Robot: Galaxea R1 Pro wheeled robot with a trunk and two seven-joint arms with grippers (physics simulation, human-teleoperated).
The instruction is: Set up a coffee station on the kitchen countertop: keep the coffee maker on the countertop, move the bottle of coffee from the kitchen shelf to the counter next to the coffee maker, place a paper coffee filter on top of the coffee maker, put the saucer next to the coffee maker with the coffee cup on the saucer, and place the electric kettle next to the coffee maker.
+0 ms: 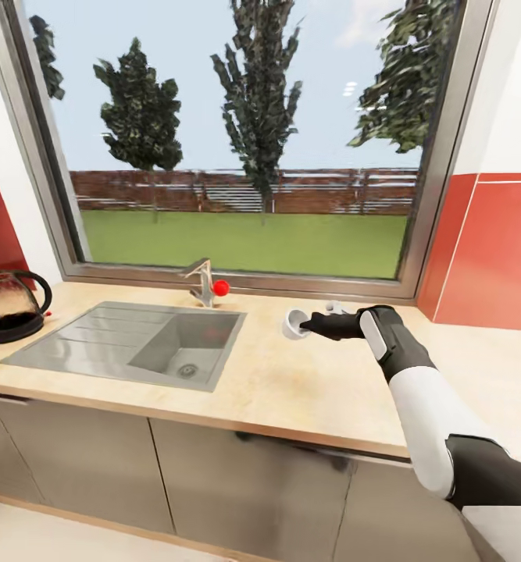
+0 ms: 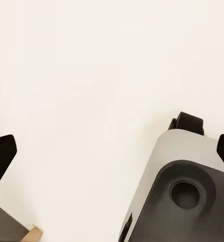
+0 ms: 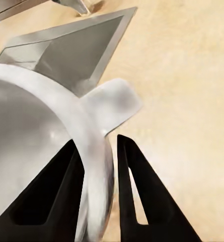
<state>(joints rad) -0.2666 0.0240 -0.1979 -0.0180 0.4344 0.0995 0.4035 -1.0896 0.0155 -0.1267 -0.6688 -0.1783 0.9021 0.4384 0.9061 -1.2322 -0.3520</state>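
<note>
Right beside the sink [image 1: 127, 341], the right gripper [image 1: 310, 325] clamps the coffee cup [image 1: 295, 323] by its rim; the electric kettle [image 1: 10, 306] stands beyond the sink's left end.

The right arm [image 1: 416, 390] reaches forward, its tool [image 1: 307, 325] clamped on the cup's rim.

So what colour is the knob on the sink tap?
Red knob on the grey tap, best in the head view.

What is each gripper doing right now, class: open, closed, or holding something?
Left gripper: open, holding nothing.
Right gripper: closed on the rim of the coffee cup, over the kitchen countertop.
</note>
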